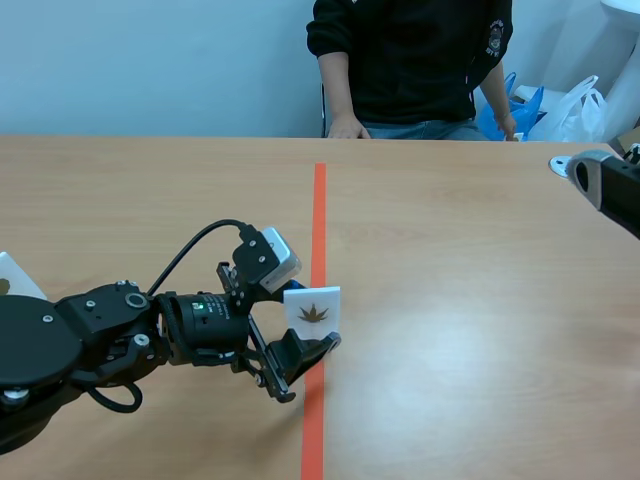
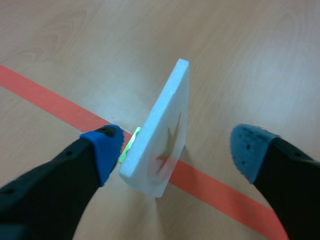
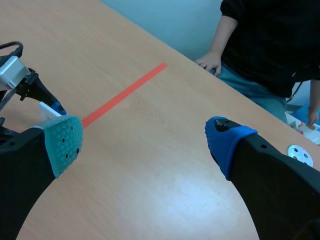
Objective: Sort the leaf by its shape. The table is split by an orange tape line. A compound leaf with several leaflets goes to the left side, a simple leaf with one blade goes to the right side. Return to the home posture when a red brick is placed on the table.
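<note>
On the orange tape line (image 1: 318, 210) that splits the counter (image 1: 480, 300) stands the leaf card (image 2: 165, 135), a white foam tile resting on its lower edge and leaning slightly. Its printed face shows a brown leaf with several pointed parts radiating from one base. This suggests a compound leaf, though the print is too small to tell leaflets from lobes.

The left hand (image 1: 303, 322) brackets the card with its fingers spread. One blue pad (image 2: 107, 145) lies just beside the card's back edge, touching it or nearly so. The other pad is well apart on the printed side, so nothing is pinched.

The right hand (image 3: 145, 140) hangs over the counter's right half, likewise spread and holding nothing, well apart from the card.

A person (image 1: 410, 60) sits across the counter with hands at its far edge. A white piece (image 1: 12, 275) shows at the scene's left border, but its nature cannot be told. No red brick is visible.

Judged progress is early. The card sits on the dividing line, on neither side, and is not gripped. Closing on the card, carrying it to the proper side (probably the left), setting it down, and the return to home posture once a brick appears are all left to do.
</note>
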`<action>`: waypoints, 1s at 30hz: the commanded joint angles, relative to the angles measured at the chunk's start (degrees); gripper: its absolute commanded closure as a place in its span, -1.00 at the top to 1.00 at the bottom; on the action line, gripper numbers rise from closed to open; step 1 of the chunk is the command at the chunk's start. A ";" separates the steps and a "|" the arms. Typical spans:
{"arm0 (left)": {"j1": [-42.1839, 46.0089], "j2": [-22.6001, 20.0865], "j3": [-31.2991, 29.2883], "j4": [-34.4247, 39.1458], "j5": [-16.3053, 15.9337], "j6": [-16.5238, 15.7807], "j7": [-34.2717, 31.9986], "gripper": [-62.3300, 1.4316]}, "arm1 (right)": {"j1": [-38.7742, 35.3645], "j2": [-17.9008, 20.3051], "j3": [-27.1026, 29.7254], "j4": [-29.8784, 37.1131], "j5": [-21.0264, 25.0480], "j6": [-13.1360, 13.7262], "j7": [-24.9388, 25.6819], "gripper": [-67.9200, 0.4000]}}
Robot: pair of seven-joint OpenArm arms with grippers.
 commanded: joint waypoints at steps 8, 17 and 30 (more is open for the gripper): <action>-0.96 0.31 -0.63 0.96 -0.33 1.36 -1.66 -0.25 | 0.70 0.76 1.09 -0.20 0.42 0.31 1.14 0.47; -0.96 0.31 -0.63 0.96 -0.35 1.36 -1.68 -0.60 | 0.70 0.76 1.09 -0.20 0.42 0.31 1.27 0.47; -0.94 0.28 -0.70 0.98 -0.37 1.33 -2.89 -0.64 | 0.70 0.76 1.09 -0.20 0.42 0.31 1.27 0.47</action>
